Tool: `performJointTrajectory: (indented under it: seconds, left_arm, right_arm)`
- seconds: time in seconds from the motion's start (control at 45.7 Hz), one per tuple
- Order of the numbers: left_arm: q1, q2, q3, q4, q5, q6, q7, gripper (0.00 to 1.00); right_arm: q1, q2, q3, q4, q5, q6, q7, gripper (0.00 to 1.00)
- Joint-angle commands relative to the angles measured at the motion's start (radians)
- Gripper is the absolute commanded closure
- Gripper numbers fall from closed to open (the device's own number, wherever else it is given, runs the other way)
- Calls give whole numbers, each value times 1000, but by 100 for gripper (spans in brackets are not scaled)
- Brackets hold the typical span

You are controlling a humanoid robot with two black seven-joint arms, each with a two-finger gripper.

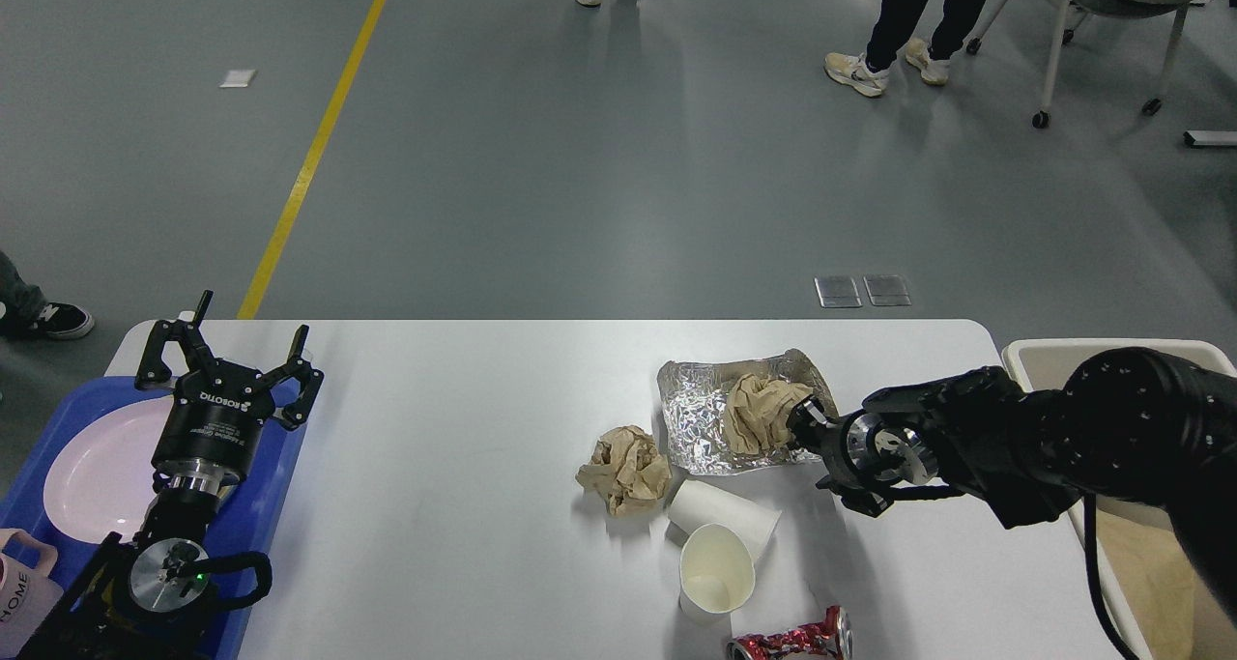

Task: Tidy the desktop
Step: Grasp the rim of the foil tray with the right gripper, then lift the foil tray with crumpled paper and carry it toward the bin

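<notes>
The white desktop [464, 428] carries litter on its right half. A crumpled brown paper wad [759, 414] lies on a creased sheet of foil [696, 414]. My right gripper [807, 426] comes in from the right and its dark tips press into that wad; I cannot make out the two fingers separately. A second brown wad [626, 467] sits left of the foil. One paper cup [725, 515] lies on its side, another [717, 568] stands open-mouthed in front of it. My left gripper [232, 351] is open and empty at the desktop's left edge.
A crushed red can [792, 636] lies at the front edge. On the left, a blue tray [261, 505] holds a pink plate [92, 476] and a mug [19, 583]. A cream bin [1039, 356] stands beyond the right edge. People's feet and a chair are on the floor behind.
</notes>
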Motion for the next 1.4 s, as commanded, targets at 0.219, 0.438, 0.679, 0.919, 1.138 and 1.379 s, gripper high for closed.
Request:
performJointTrajectory:
  seconds: [0.219, 0.438, 0.679, 0.919, 1.138, 1.379]
  left_arm:
    - [0, 0, 0, 0, 0, 0, 0, 3]
    - [0, 0, 0, 0, 0, -1, 0, 3]
    - [0, 0, 0, 0, 0, 0, 0, 3]
    - [0, 0, 0, 0, 0, 0, 0, 3]
    - [0, 0, 0, 0, 0, 0, 0, 3]
    - [0, 0, 0, 0, 0, 0, 0, 3]
  right_arm:
    - [3, 0, 1, 8, 0, -1, -5, 100]
    - [16, -11, 1, 14, 1, 2, -6, 100]
    - [87, -78, 1, 80, 0, 17, -23, 100]
    - [314, -191, -41, 344, -15, 20, -26, 100]
    - [573, -256, -154, 550, -17, 115, -26, 100]
    - [960, -267, -303, 867, -161, 198, -26, 100]
